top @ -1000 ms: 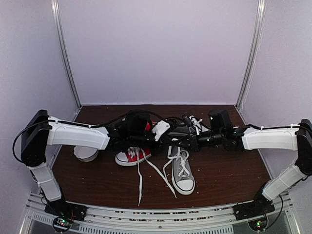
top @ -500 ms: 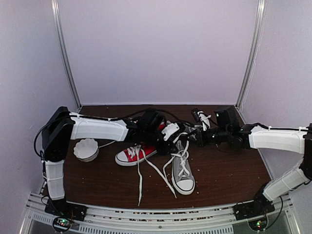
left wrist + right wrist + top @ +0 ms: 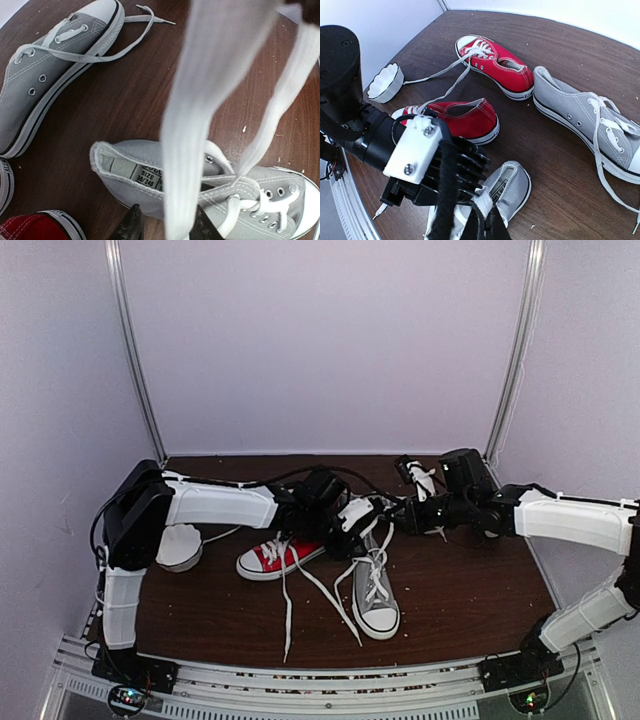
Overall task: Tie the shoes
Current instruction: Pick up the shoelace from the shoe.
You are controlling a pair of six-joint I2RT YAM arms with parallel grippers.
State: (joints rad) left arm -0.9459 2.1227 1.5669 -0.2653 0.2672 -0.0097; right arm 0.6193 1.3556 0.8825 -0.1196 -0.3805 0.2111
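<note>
One grey shoe (image 3: 376,598) lies on the table (image 3: 470,590) in the lower centre of the top view, with its toe to the bottom edge and its laces undone. The other grey shoe (image 3: 414,476) lies higher and right of centre, a little apart from the first and partly behind the right arm.

The left end effector (image 3: 167,229) hangs above the first shoe. In its wrist view a white lace (image 3: 210,75) runs from the top of the frame down between the two fingers. The fingers stand apart and a gap shows beside the lace, so the lace is released. The right end effector (image 3: 467,225) is clenched on a white strand (image 3: 482,202) at the bottom of its view, just beside the left end effector.

Two red shoes (image 3: 495,62) (image 3: 465,120) lie in the upper middle of that view, and a white bowl (image 3: 385,82) stands at the left.
</note>
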